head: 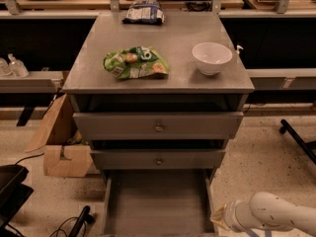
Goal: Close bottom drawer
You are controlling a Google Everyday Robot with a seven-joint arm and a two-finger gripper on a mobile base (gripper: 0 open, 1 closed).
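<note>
The bottom drawer (157, 201) of the grey cabinet is pulled far out toward me; I see its long flat tray, while its front panel and knob are cut off by the lower edge of the view. Above it sit the mid-width drawer front (158, 159) and the widest front with a brass knob (158, 126), both slightly out. My white arm (269, 214) enters at the lower right, right of the tray's right rail. The gripper itself is in view at the arm's left end.
On the cabinet top lie a green snack bag (136, 62), a white bowl (212, 57) and a dark chip bag (143, 13). A cardboard box (61, 142) stands at the left, a black chair base (12, 191) at the lower left, and a black leg (298, 139) at the right.
</note>
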